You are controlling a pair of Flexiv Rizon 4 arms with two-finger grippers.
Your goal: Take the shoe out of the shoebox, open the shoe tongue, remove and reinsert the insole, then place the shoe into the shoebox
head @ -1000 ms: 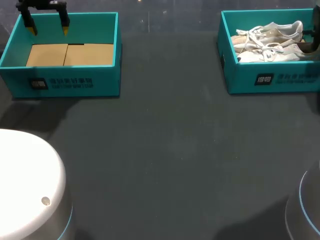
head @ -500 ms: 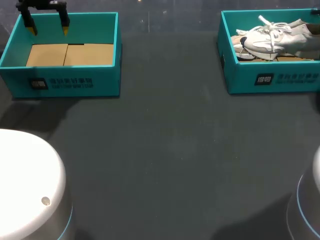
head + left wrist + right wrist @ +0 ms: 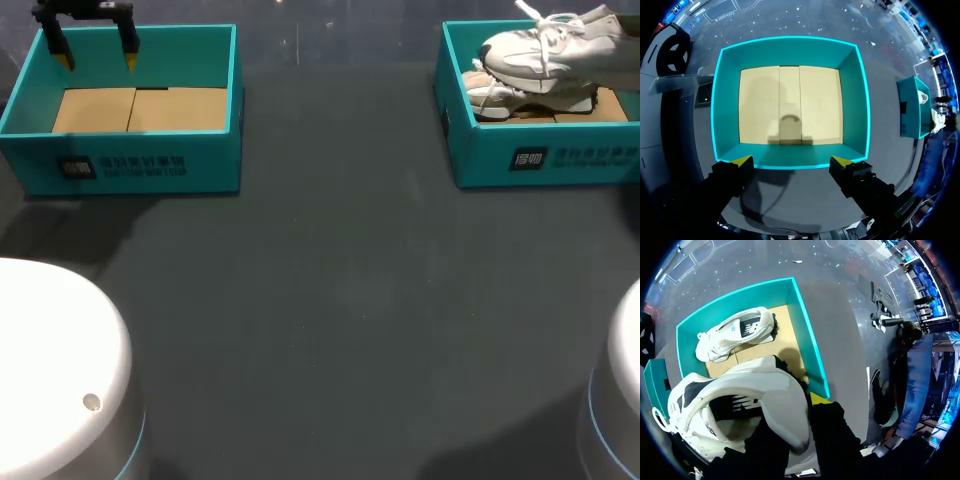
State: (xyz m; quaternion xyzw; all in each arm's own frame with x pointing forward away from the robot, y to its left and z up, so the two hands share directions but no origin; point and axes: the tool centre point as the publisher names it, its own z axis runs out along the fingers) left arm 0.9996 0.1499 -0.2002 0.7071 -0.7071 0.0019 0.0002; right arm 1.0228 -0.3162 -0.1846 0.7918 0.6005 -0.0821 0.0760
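Two white trainers occupy the 2 o'clock corner of the dark grey table (image 3: 340, 300). One shoe (image 3: 545, 50), white with black side markings and loose white laces (image 3: 528, 14), hangs just above the teal shoebox (image 3: 480, 155). Its toe points toward 9 o'clock and its sole is clear of the box floor. The right gripper (image 3: 799, 410) pinches the shoe at the heel collar, with one dark finger down inside the opening. The other finger, showing its yellow tip, presses against the outside of the heel. A second shoe (image 3: 505, 100) of the same make lies on the tan cardboard floor of the shoebox, beneath the raised one and ahead of the right gripper in its wrist view.

At 10 o'clock on the table sits another teal box (image 3: 215, 165), its floor lined with tan cardboard. The left gripper (image 3: 97, 58) hangs over that box's near side with its two yellow-tipped fingers spread wide apart.
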